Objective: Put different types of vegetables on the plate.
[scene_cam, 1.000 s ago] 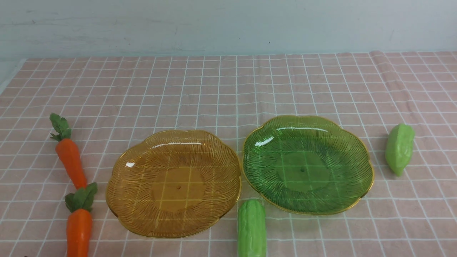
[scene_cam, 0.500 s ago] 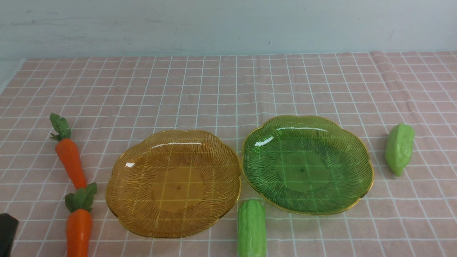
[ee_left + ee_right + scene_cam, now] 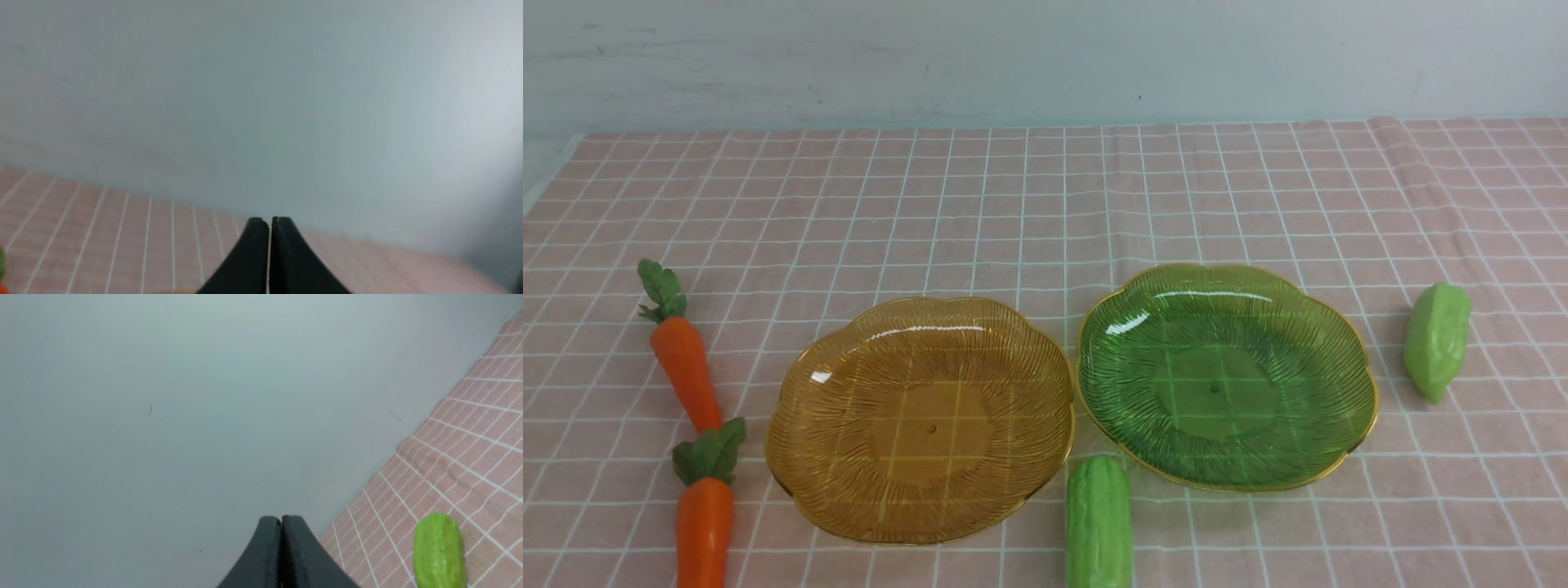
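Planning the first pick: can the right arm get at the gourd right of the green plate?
Probably yes. The gourd lies alone on the cloth, apart from the green plate, nothing over it. The right claw is shut and must open first.

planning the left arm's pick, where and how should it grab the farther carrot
Probably best to grip the far carrot across its thick orange body, below the leafy top. It lies flat, so bring the left pincer down from above, closing across its width. Avoid the narrow tip: leaves of the near carrot crowd it.
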`<state>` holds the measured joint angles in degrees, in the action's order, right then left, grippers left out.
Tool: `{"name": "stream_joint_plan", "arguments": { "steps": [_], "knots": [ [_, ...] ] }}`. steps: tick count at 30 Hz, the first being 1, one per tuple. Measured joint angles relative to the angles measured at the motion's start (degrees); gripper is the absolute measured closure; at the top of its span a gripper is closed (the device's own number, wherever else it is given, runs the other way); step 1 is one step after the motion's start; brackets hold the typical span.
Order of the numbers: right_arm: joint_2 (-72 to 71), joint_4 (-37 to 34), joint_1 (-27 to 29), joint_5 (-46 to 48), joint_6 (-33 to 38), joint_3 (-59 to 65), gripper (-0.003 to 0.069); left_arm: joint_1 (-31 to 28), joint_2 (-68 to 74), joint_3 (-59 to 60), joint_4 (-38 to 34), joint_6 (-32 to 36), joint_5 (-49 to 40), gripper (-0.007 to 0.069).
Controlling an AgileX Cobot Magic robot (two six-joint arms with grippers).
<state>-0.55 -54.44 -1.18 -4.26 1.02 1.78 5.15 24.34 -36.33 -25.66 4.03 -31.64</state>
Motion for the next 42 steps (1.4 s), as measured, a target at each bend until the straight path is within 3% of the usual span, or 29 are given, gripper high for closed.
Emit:
{"name": "stream_joint_plan", "arguments": {
  "steps": [3, 6, 12, 19, 26, 34, 38, 42],
  "knots": [
    [0.00, -1.13, 0.00, -1.13, 1.03, 0.00, 0.0674, 0.00, 15.07, -3.84, 9.50, -0.75, -14.65, 0.0628],
    [0.00, -1.19, 0.00, -0.21, 1.78, 0.00, 0.0674, 0.00, 27.08, -3.85, 17.40, -4.89, -20.67, 0.0628],
    [1.99, 3.74, 0.00, 21.83, 8.33, -6.01, 0.0674, 0.00, 43.92, -3.90, 21.62, -9.09, -19.87, 0.0628],
    [19.09, 10.27, 0.00, 43.38, 14.93, -24.14, 0.0674, 0.00, 51.81, -4.23, 22.10, -10.43, -16.86, 0.0615],
    [29.18, 12.34, 0.00, 55.30, 20.60, -31.48, 0.0674, 0.00, 56.02, -4.23, 23.17, -10.97, -13.70, 0.0505],
    [33.05, 12.65, 0.00, 58.92, 22.78, -31.88, 0.0674, 0.00, 59.43, -4.23, 27.37, -16.21, -12.36, 0.0208],
    [33.05, 12.65, 0.00, 58.80, 22.90, -31.93, 0.0674, 0.00, 61.95, -4.27, 30.96, -20.24, -9.60, 0.0102],
    [33.05, 12.65, 0.00, 58.02, 22.95, -31.93, 0.0674, 0.00, 64.91, -4.41, 32.75, -22.77, -8.03, 0.0125]
  ]
}}
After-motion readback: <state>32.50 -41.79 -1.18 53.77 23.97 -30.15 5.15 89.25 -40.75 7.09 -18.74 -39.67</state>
